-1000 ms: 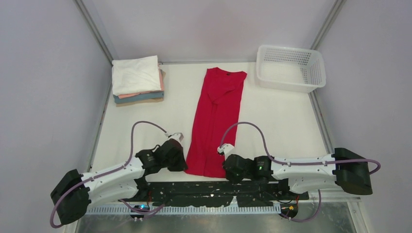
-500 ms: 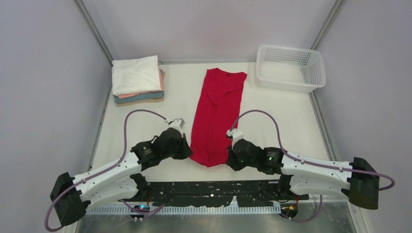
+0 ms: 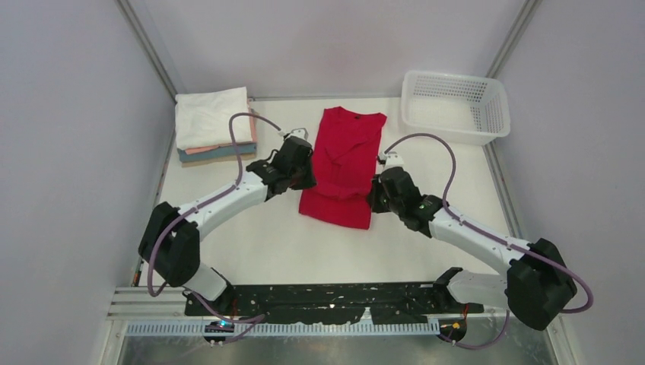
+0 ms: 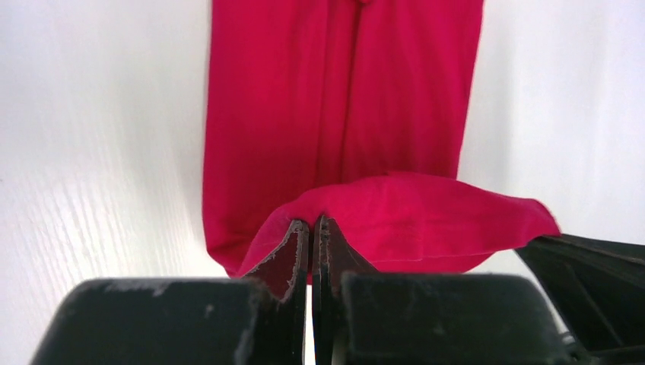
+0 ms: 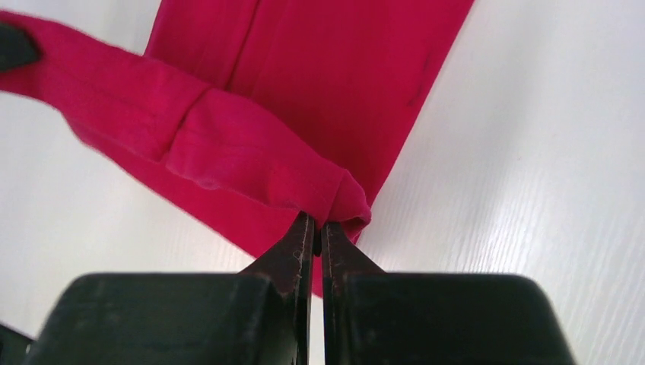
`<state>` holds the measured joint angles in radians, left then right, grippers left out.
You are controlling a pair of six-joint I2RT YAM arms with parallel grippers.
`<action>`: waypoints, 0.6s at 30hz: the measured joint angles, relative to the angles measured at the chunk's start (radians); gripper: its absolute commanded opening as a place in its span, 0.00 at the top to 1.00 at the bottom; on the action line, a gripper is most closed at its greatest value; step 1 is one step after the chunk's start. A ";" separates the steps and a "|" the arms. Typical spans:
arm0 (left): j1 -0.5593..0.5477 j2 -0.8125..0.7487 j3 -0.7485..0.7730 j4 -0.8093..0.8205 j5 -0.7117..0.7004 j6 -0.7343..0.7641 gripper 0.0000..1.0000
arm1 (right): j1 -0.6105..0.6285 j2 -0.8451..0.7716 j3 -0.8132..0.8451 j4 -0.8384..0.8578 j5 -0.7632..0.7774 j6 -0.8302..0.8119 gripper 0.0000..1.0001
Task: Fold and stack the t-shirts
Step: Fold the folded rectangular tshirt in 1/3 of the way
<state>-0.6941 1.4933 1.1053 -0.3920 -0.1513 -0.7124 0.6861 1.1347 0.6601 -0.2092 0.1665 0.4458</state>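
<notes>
A red t-shirt (image 3: 342, 163) lies as a long narrow strip in the middle of the table, its near end lifted and doubled back over the rest. My left gripper (image 3: 303, 176) is shut on the left corner of that lifted hem (image 4: 395, 209). On the other corner (image 5: 335, 199) my right gripper (image 3: 378, 190) is shut too. Both hold the hem a little above the lower layer of the red t-shirt (image 4: 335, 91). A stack of folded t-shirts (image 3: 215, 125), white on top, then pink, teal and tan, sits at the far left.
A white plastic mesh basket (image 3: 456, 108) stands at the far right corner. Grey walls close in the table (image 3: 426, 175) on both sides. The black arm mounts run along the near edge.
Both grippers have carried the near hem of the red t-shirt away from the near edge toward the collar, doubling the strip over itself. Both arms now reach out over mid-table.
</notes>
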 measured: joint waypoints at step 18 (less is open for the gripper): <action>0.173 0.349 0.328 -0.006 0.185 0.117 1.00 | -0.252 0.340 0.181 0.208 -0.117 -0.067 0.94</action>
<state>-0.5209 1.8420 1.4330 -0.3981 0.0341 -0.5957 0.4339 1.4750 0.8413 -0.0017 0.0494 0.3790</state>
